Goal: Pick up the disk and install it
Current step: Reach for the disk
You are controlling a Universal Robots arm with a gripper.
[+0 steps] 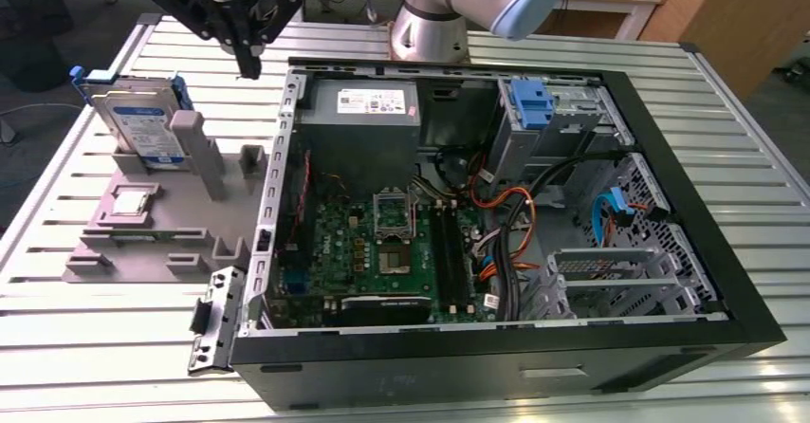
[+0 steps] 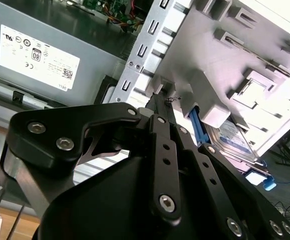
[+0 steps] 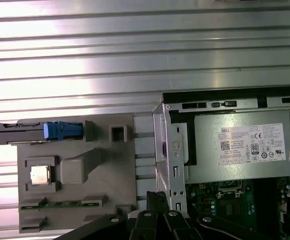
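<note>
Exterior view: gripper [image 1: 250,64] hangs in the air above the desk [image 1: 101,347], just outside the back corner of the PC case [image 1: 443,366]. Fingers are pressed together w/ nothing between them. Both wrist views agree: linkage folded in, tips meeting, no load.

The disk [image 1: 137,119] is below the gripper and off toward the exterior view's left of it, well apart. It stands upright on its edge in the grey holder [image 1: 177,238], blue bracket round it, a grey post [image 1: 190,134] just beside it on the gripper's side. In the first wrist view I look down on its thin top edge. A small chip [image 1: 135,203] lies flat in the same holder, farther from the gripper than the disk; not my target.

My read: I'm at the pick-up stage, approach only. No contact, disk not lifted, install not begun. The bay w/ the blue latch [image 1: 538,101] is inside the case, on the gripper's other side from the disk.

What a grasp here calls for, imo:
- fingers spread first, since they can't take the disk as they stand
- gripper lined up over the top edge so the thin dimension sits between the fingers
- descent kept clear of the post, which crowds one face
- a straight lift out of the slot, no twist
</note>
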